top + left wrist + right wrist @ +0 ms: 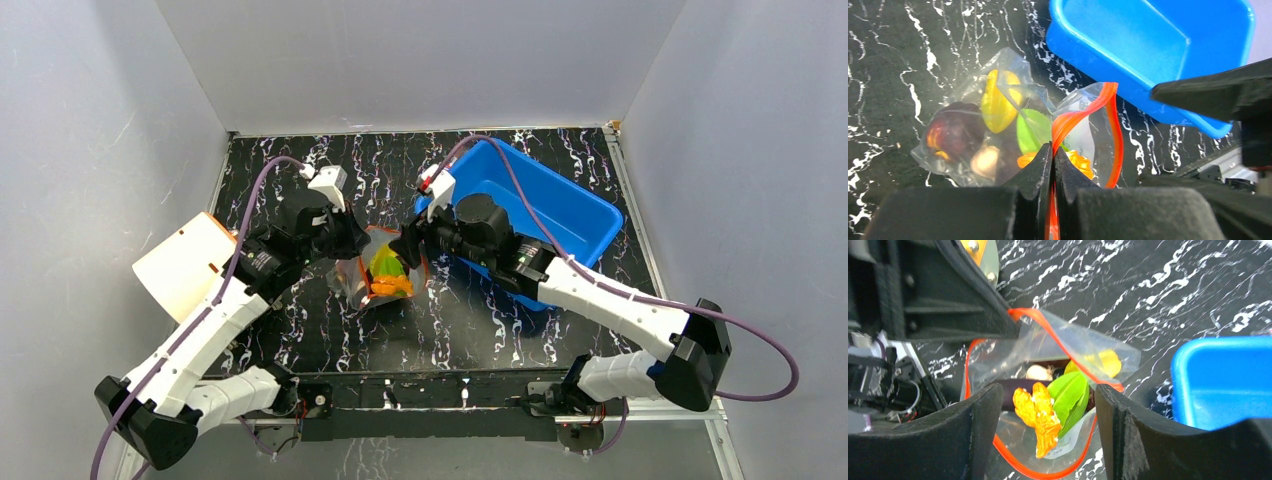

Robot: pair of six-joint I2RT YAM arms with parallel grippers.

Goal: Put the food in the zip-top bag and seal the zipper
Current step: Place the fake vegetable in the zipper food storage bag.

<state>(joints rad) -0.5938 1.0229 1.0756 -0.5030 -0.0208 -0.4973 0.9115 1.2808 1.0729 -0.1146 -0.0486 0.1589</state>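
The food [1068,395] is lying inside the zip-top bag [383,272] on the tabletop [470,310], but the zipper [1078,117] is gaping, the left gripper [1053,150] is pinching its edge with closed fingers, and the right gripper [1048,390] is hovering near the mouth with fingers wide, leaving sealing undone.

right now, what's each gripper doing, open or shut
Left gripper: shut on the zipper of the zip-top bag.
Right gripper: open, straddling the bag, holding nothing.

Lab booth: plain grey walls [400,60], marbled black table [460,320]
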